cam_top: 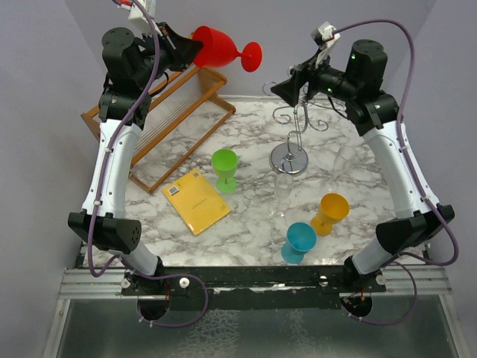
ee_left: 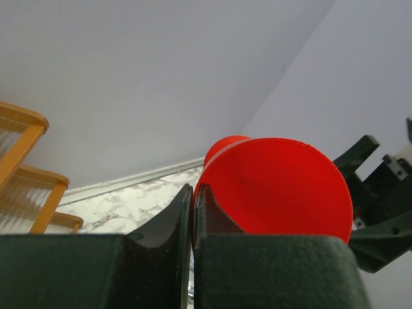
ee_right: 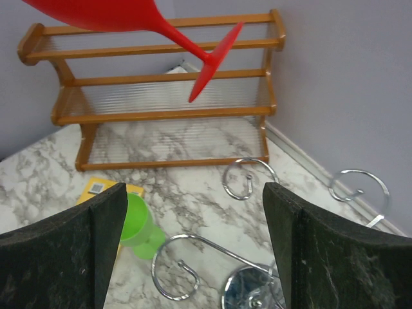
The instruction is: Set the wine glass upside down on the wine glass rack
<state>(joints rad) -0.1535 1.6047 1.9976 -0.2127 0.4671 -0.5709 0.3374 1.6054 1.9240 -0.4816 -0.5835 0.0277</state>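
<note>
A red wine glass (cam_top: 220, 46) hangs on its side high over the table's back left, foot pointing right. My left gripper (cam_top: 190, 46) is shut on the rim of its bowl. In the left wrist view the jaws (ee_left: 192, 199) pinch the thin red wall, and the bowl (ee_left: 277, 187) fills the right side. The silver wine glass rack (cam_top: 298, 127), with scroll arms and a round shiny base, stands at back centre-right. My right gripper (cam_top: 287, 88) is open and empty just above the rack's left arms. The right wrist view shows the scrolls (ee_right: 187, 270) below it and the red glass (ee_right: 129, 13) up left.
A slatted wooden rack (cam_top: 160, 123) lies at back left. A green glass (cam_top: 224, 170), a yellow booklet (cam_top: 196, 200), a clear glass (cam_top: 282, 194), an orange glass (cam_top: 329, 212) and a blue glass (cam_top: 299, 242) stand in front of the silver rack.
</note>
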